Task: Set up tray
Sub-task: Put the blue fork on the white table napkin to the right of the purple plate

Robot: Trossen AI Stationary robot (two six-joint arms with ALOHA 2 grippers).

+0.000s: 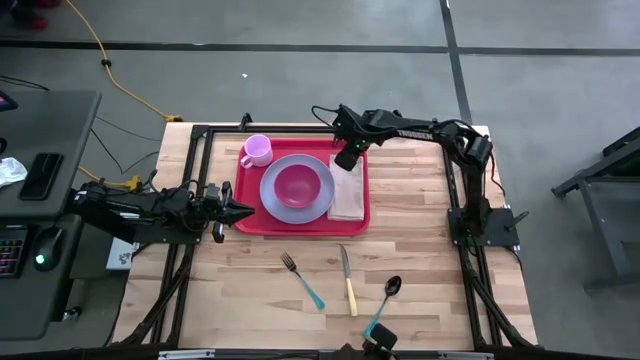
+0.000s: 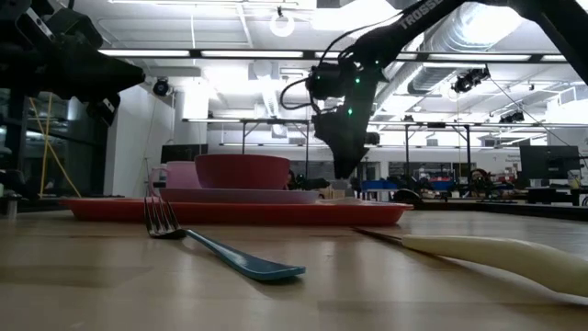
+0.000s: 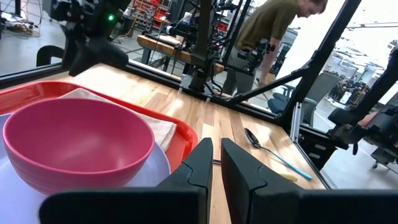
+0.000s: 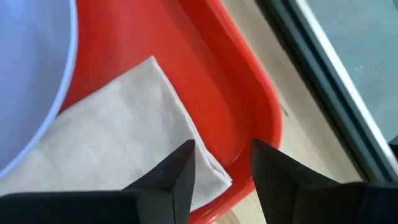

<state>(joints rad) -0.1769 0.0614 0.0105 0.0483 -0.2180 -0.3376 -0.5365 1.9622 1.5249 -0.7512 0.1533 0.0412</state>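
Observation:
The red tray lies on the table's far middle. It holds a lavender plate with a pink bowl, a pink cup at its far left and a beige napkin along its right side. My right gripper points down, open, low over the napkin's far end; its fingers stand either side of the napkin's corner. My left gripper is held level high above the tray's left rim, shut. My left gripper comes level from the table's left, its shut fingers high above the tray's left rim close to the near-left corner. They do not touch the rim.
A fork, a knife and a spoon lie on the bare wood near the table's near edge, apart from the tray. A black frame runs round the table. A person stands beyond the table's right side.

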